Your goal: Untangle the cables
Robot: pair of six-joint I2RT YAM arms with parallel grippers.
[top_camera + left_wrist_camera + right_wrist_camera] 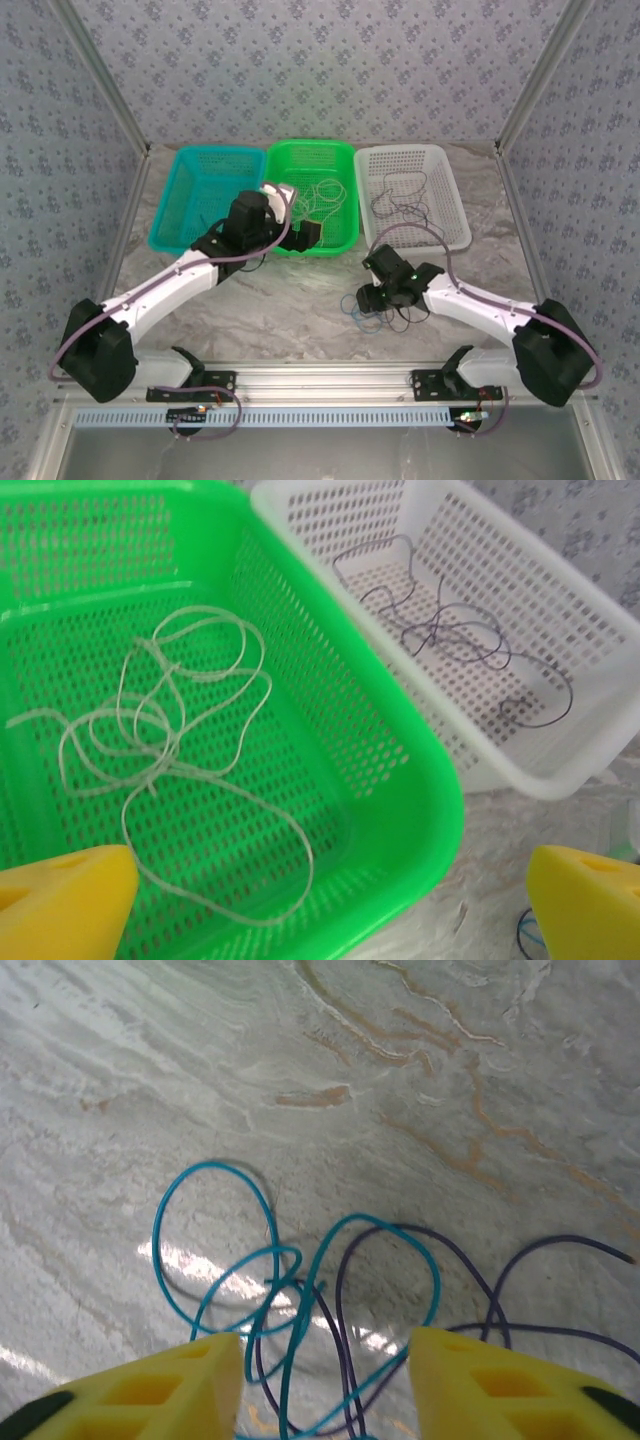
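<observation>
A tangle of blue cable and dark purple cable lies on the marble table, in front of the baskets. My right gripper is low over this tangle. Its yellow fingers stand apart, with several strands between them and not pinched. A whitish cable lies loosely looped in the green basket. A dark cable lies in the white basket. My left gripper hangs wide open over the green basket's near corner, holding nothing.
Three baskets stand in a row at the back: teal, green and white. The left arm reaches diagonally to the green basket. Patterned walls and metal posts close in the table.
</observation>
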